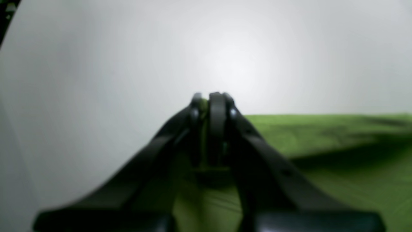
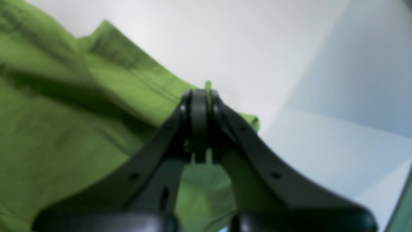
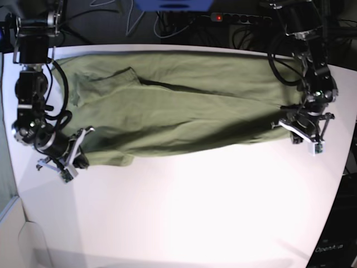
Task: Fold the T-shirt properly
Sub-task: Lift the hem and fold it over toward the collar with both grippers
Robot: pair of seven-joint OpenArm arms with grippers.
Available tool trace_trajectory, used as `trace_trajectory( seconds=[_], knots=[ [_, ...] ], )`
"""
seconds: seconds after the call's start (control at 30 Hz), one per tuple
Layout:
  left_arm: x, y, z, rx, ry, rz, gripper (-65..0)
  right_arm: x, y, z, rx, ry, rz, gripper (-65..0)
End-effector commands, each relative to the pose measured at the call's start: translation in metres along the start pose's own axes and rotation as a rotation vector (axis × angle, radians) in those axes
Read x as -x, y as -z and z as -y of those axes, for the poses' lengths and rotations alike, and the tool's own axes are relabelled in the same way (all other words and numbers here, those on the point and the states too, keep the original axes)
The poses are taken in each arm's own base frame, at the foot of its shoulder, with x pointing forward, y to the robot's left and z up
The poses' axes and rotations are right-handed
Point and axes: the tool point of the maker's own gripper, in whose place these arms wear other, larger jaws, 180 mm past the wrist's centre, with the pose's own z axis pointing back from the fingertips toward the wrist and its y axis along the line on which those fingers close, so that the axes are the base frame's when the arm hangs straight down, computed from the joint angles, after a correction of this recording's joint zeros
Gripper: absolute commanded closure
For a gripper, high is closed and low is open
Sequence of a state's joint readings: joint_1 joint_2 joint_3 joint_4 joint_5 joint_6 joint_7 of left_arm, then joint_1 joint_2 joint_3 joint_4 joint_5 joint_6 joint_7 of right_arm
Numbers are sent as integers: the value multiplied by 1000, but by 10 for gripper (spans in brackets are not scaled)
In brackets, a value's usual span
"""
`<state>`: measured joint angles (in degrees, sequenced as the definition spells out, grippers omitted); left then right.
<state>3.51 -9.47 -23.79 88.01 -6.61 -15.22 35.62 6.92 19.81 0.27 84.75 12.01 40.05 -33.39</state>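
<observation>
The olive-green T-shirt lies stretched sideways across the far half of the white table, with a long fold shadow along its middle. My left gripper is at the shirt's right end, shut on the fabric edge. In the left wrist view a green sliver shows between the closed fingers of that gripper, and the T-shirt spreads to the right. My right gripper is shut on the shirt's near-left corner. In the right wrist view, cloth pokes out past the tips of that gripper, and the T-shirt lies to the left.
Cables and a power strip run behind the table's far edge, beside a blue object. The table's edges curve close to both arms at left and right. Bare white tabletop fills the near half.
</observation>
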Motion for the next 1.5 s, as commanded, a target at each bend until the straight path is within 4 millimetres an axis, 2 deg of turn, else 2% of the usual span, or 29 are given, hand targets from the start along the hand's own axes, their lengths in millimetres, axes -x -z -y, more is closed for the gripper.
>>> trace_trajectory(
  seconds=[0.0,0.2,0.3,0.47,0.67,0.8,1.07,1.2,1.47],
  knots=[
    [-24,-7,-3,-4,17,79,-32,-18,-12,8,31,-22,57,-7],
    [-18,-20,-3,-8,42,83,-32,-13,-43,-12,50,-83,48,-7],
    [-11,-25,-3,-10,49,73,-32,-9,-52,-27,40,-90,50,-7],
    [4,-28,-5,-12,54,43,-32,9,-68,-38,40,-88,20,-7],
    [13,-33,-14,-29,54,23,-32,33,-77,-57,6,-74,-25,-7],
    [12,-35,-22,-51,41,32,-32,40,-84,-64,3,-63,-35,-7],
    [23,-38,-24,-52,46,8,-32,54,-98,-69,10,-52,-68,-7],
    [24,-38,-23,-50,45,5,-32,65,-104,-79,-9,-46,-93,-7],
    [29,-42,-22,-50,52,-4,-32,74,-111,-109,-59,12,-57,-7]
  ],
)
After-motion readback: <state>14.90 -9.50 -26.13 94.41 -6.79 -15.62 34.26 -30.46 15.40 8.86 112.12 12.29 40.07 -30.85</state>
